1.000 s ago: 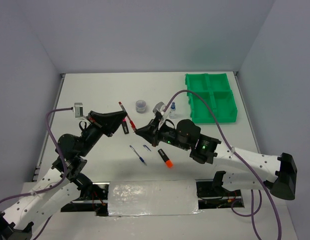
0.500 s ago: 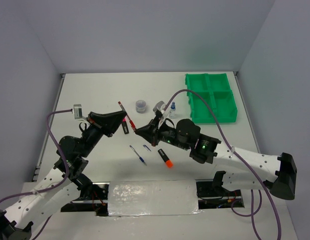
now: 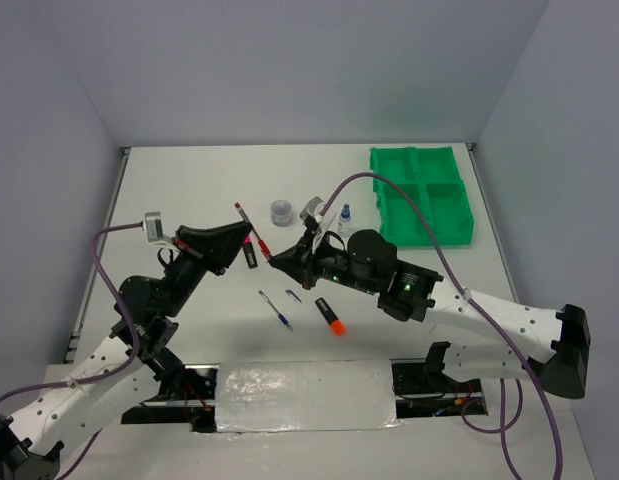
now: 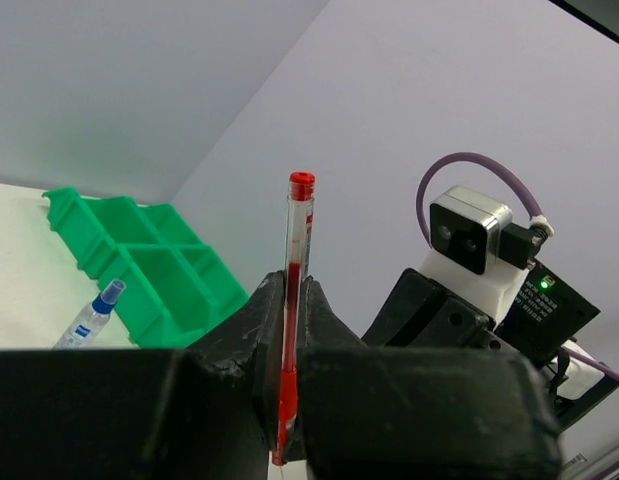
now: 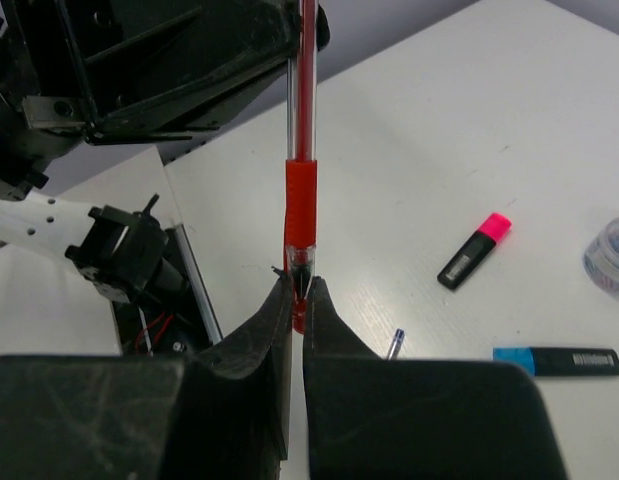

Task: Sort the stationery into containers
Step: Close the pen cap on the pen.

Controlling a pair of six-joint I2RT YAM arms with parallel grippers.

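The thin red pen is held in the air between both arms. My left gripper is shut on its barrel, which stands upright between the jaws in the left wrist view. My right gripper is closed on the pen's tip. The pink highlighter, blue pen, orange highlighter, blue-capped bottle and round tub lie on the table. The blue highlighter shows in the right wrist view. The green four-compartment tray stands at the back right.
The right arm's wrist camera is close in front of the left gripper. A foil-covered panel lies at the near edge between the arm bases. The white table ends at grey walls on three sides.
The right arm has hardly moved, its jaws still on the pen's tip. The left gripper has kept its hold on the pen.
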